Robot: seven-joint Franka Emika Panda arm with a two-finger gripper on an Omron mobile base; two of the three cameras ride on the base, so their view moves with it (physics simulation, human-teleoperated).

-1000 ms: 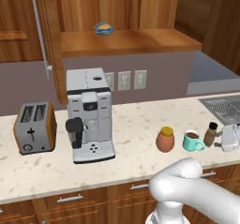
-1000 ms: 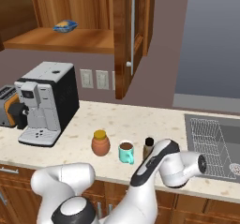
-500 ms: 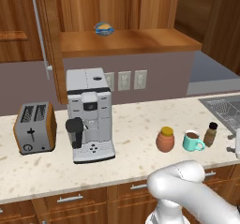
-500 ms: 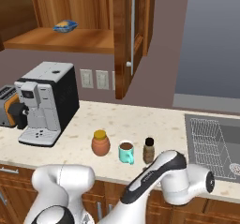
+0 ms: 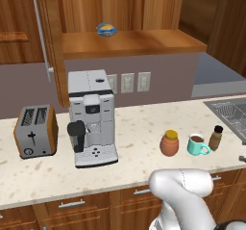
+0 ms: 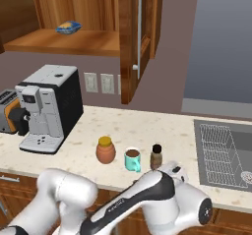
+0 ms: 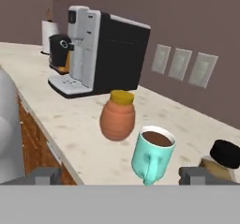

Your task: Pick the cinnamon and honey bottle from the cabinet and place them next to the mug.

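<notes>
Three items stand in a row near the front edge of the table: honey jar, mug, cinnamon, all upright. Mug is between the other two, just beside each; no contact seen. Mug handle points toward the cinnamon in the left base view; dark liquid inside.

Pincer: released, jaws spread wide, nothing between them. Both fingertips show at the bottom of the hand view, low in front of the table's front edge, facing the mug. Cinnamon's black cap sits just behind one fingertip; whether they touch cannot be told from this angle.

Cabinet above: shelf board carries one small blue-and-orange object, too small to identify. Door stands open, bar handle visible.

Coffee machine stands toward the back of the table, well apart from the row; toaster beyond it toward the table's far end. Sink at the other end, nearest the cinnamon.
</notes>
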